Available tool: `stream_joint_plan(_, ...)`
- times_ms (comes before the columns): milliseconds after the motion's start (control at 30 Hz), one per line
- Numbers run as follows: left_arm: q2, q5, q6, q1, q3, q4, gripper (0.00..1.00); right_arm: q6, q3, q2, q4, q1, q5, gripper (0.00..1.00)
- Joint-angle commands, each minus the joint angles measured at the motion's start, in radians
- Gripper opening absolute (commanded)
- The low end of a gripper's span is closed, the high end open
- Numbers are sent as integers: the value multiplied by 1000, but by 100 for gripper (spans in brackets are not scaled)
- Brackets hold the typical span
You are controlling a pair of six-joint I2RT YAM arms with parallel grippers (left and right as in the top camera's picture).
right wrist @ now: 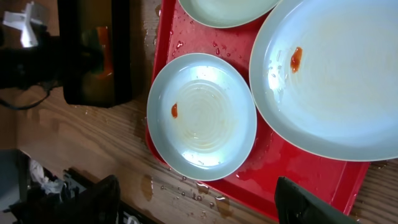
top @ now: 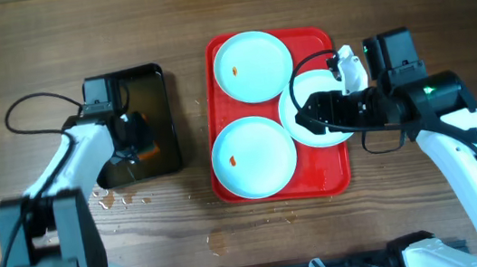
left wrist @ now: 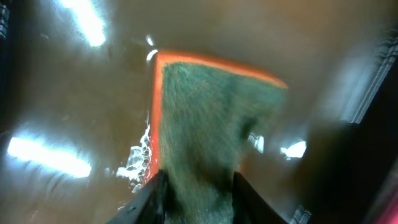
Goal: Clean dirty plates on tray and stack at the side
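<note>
In the black water tray on the desk, the left pincer pinches a green sponge — best lifted soaked, not dripping — while the right pincer, spread, hovers over three stained plates on the red tray.

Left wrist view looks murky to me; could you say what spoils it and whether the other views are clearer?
Left wrist: soft and dim, with white glare patches around the sponge. Overhead: evenly lit and sharp. Right wrist: plates crisp, its own fingers dark and blurred.
</note>
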Motion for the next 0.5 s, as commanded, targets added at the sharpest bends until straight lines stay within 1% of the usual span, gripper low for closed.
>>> stream_joint_plan(0,76,-6,5,-5,1,74,15,14,14,-3,2,3,18,79)
stream_joint_plan(33,97,-7,7,-5,1,81,13,26,14,-2,6,3,18,79)
stream_joint_plan(100,111,5,27,-5,1,76,4,28,14,-3,13,3,18,79)
stream_joint_plan(167,84,66,85,-5,14,51,4,28,14,-3,13,3,18,79)
stream_joint_plan(200,55,68,84,-5,34,12,4,28,14,-3,13,3,18,79)
stream_joint_plan(233,0,68,84,-5,78,-60,4,27,14,-3,13,3,18,79)
stream_joint_plan(267,-59,64,85,-5,95,-96,9,27,14,-3,14,3,18,80)
stream_joint_plan(367,-106,-6,84,-5,95,-143,50,27,14,-3,14,3,18,79)
stream_joint_plan(400,-104,-43,84,-5,91,-150,55,28,14,-3,13,3,18,79)
stream_joint_plan(467,-93,-94,84,-5,73,-134,59,29,14,-3,8,3,18,79)
